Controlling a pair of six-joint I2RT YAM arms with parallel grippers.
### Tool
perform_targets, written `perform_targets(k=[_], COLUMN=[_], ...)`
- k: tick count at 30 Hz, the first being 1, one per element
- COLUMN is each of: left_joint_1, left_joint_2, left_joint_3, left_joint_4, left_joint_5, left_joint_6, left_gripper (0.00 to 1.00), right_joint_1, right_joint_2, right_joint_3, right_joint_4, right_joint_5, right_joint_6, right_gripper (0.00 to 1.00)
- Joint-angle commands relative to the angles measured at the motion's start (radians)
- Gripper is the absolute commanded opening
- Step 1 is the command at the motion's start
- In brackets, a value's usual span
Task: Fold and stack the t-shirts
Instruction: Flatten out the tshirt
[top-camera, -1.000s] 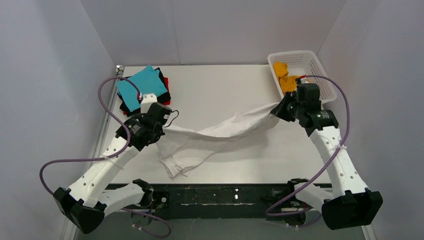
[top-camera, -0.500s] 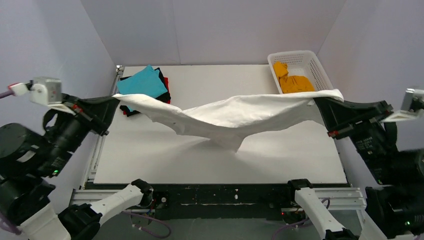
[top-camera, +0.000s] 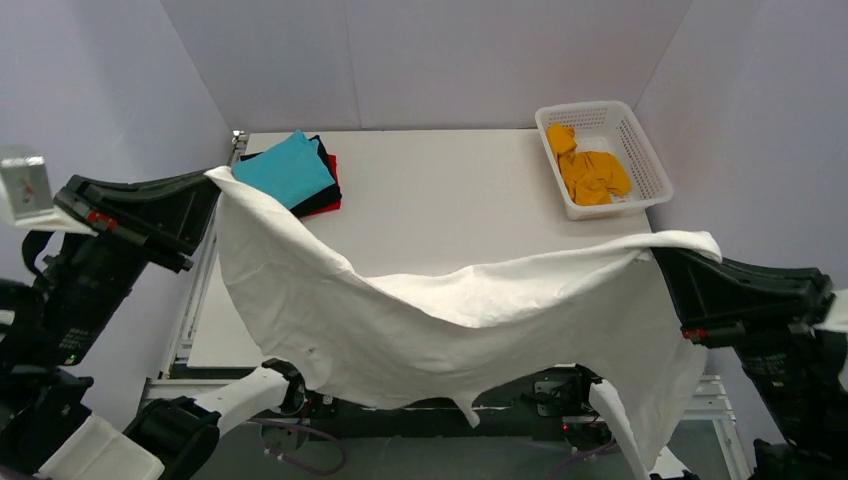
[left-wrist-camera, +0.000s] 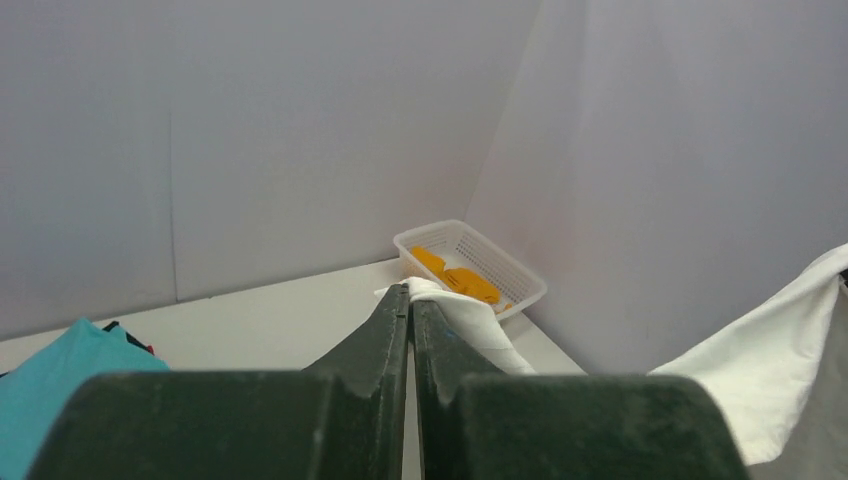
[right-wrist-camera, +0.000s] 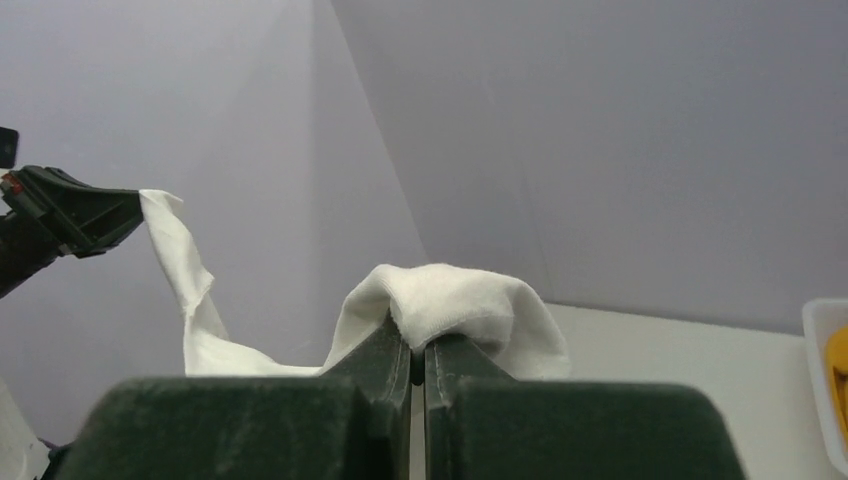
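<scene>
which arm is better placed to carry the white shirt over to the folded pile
Left, probably. The left gripper, shut on the white t-shirt, hangs beside the teal-topped pile; the right gripper holds the other corner near the basket.

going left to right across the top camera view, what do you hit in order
left gripper → teal t-shirt → basket holding the orange t-shirt → right gripper. The white t-shirt hangs between both grippers across most of the view, so it has no single place.

White lattice basket (top-camera: 650, 163) on table (top-camera: 450, 200)
</scene>
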Motion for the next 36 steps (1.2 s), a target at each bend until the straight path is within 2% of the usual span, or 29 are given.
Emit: perform_targets(k=[1, 7, 9, 12, 15, 16, 18, 19, 20, 21, 22, 23, 26, 31, 36], left_joint_1=[0.012, 0.012, 0.019, 0.050, 0.090, 0.103, 0.128, 0.134, 0.137, 0.137, 0.136, 0.137, 0.136, 0.134, 0.113], left_joint_2=[0.144, 0.491, 0.580, 0.719, 0.875, 0.944, 1.102, 1.162, 1.203, 1.222, 1.222, 1.211, 1.123, 0.872, 0.595], left_joint_3=[-0.013, 0.057, -0.036, -0.226, -0.295, -0.290, -0.199, -0.129, -0.075, -0.053, -0.058, -0.074, -0.172, -0.492, -0.902], left_joint_4=[0.098, 0.082, 0.126, 0.161, 0.167, 0.162, 0.089, 0.019, -0.024, -0.039, -0.037, -0.029, -0.025, -0.067, -0.039], left_joint_5=[-0.145, -0.529, -0.603, -0.638, -0.669, -0.674, -0.672, -0.652, -0.632, -0.617, -0.601, -0.587, -0.542, -0.389, -0.197], left_joint_6=[0.032, 0.204, 0.256, 0.269, 0.245, 0.236, 0.198, 0.167, 0.147, 0.139, 0.134, 0.127, 0.086, -0.082, -0.266], left_gripper=[0.00, 0.00, 0.00, 0.00, 0.00, 0.04, 0.25, 0.34, 0.47, 0.69, 0.94, 0.98, 0.98, 0.98, 0.98], right_joint_1=[-0.006, -0.006, -0.007, -0.028, -0.106, -0.136, -0.188, -0.195, -0.198, -0.197, -0.198, -0.199, -0.197, -0.162, 0.061], right_joint_2=[0.033, 0.165, 0.219, 0.316, 0.474, 0.544, 0.684, 0.744, 0.786, 0.814, 0.827, 0.828, 0.806, 0.725, 0.744], right_joint_3=[-0.158, -0.385, -0.495, -0.696, -0.800, -0.801, -0.747, -0.706, -0.661, -0.631, -0.612, -0.606, -0.609, -0.699, -0.741], right_joint_4=[-0.004, 0.002, 0.025, 0.130, 0.255, 0.281, 0.292, 0.270, 0.244, 0.228, 0.222, 0.221, 0.184, 0.167, 0.139], right_joint_5=[0.148, 0.398, 0.426, 0.410, 0.348, 0.306, 0.232, 0.204, 0.197, 0.193, 0.196, 0.207, 0.253, 0.181, 0.211], right_joint_6=[0.025, 0.026, 0.059, 0.113, 0.155, 0.155, 0.131, 0.114, 0.093, 0.076, 0.066, 0.055, 0.032, -0.034, -0.102], right_gripper=[0.01, 0.01, 0.01, 0.01, 0.01, 0.14, 0.43, 0.51, 0.57, 0.66, 0.73, 0.77, 0.81, 0.84, 0.84])
